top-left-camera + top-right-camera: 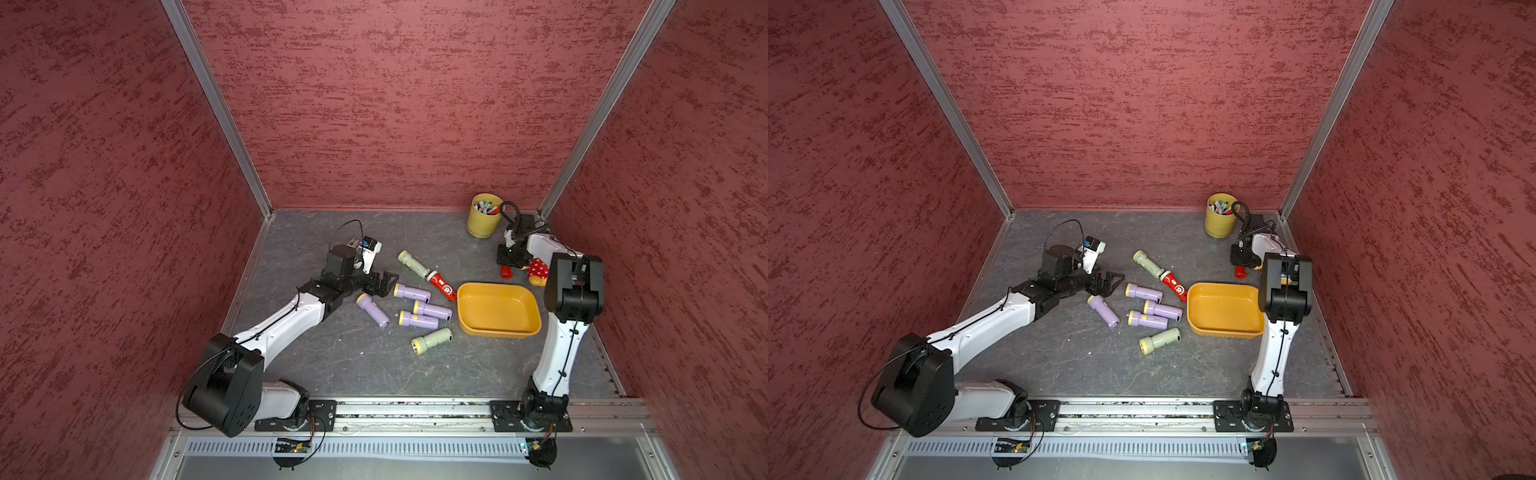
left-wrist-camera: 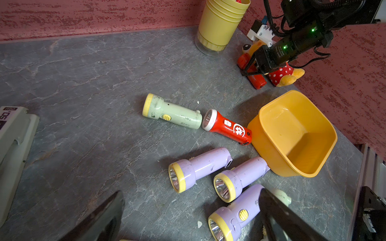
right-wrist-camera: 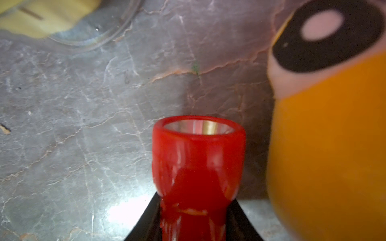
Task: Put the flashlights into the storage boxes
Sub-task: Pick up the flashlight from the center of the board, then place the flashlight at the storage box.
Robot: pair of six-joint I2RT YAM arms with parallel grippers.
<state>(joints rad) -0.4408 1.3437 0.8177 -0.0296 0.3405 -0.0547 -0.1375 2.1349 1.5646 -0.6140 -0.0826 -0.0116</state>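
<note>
The right gripper (image 1: 510,266) is down near the far right corner of the bench (image 1: 332,365). Its fingers (image 3: 146,227) lie against both sides of a red flashlight (image 3: 198,156), and the right wrist view shows no gap between them and its body. The flashlight sits low at the bench surface; whether it is lifted cannot be told. A polka-dotted plush toy (image 1: 537,269) lies just beside it toward the right edge, and a yellow cup of pens (image 1: 483,222) stands nearby at the far edge. The orange-yellow tray (image 1: 500,331) rests near the right edge, about midway between the front and far edges. A second red flashlight (image 1: 442,286) lies with its tail at the tray's far left corner, touching or nearly so, and its head meets the tail of a pale green flashlight (image 1: 413,264). Four lilac flashlights (image 1: 417,320) are clustered at mid-bench, left of the tray. A second pale green flashlight (image 1: 431,340) lies nearer the front edge. The left gripper (image 1: 386,284) hovers just beside the leftmost lilac one, its fingers (image 2: 104,219) spread wide and holding nothing.
</note>
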